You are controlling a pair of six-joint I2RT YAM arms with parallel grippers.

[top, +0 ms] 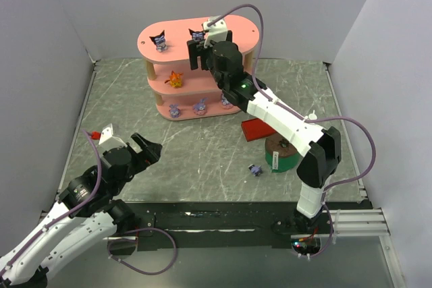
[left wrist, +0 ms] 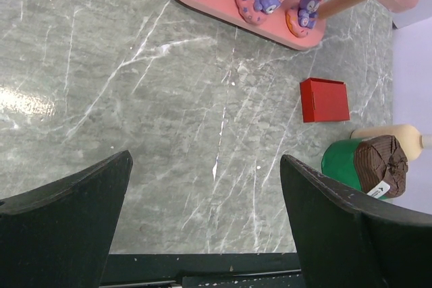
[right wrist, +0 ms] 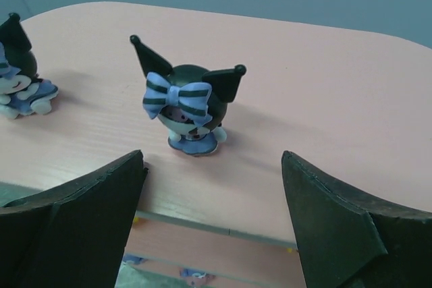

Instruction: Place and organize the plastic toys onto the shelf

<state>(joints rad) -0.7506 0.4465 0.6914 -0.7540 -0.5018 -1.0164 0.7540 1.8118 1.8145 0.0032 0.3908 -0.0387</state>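
Right gripper point(right wrist: 212, 161): fingers spread wide, grasping nothing, poised at the top board of the shelf point(top: 177, 45) by the table's far edge.
Eared toy point(right wrist: 190, 109): upright and free on that board, just beyond the open fingers; a second eared toy point(right wrist: 17, 75) stands off to one side.
Step in hand: probably a release; back away straight and high so that neither finger clips the ears or bow.
Loose toy point(top: 255, 169): on the table toward the near right corner, beside the green cylinder point(top: 283, 158).
Left gripper point(left wrist: 206, 161): released, empty, near the left edge.
Surface: grey marbled table point(top: 202, 160), faintly glossy.
Room: plain pale walls point(top: 40, 45) on three sides.
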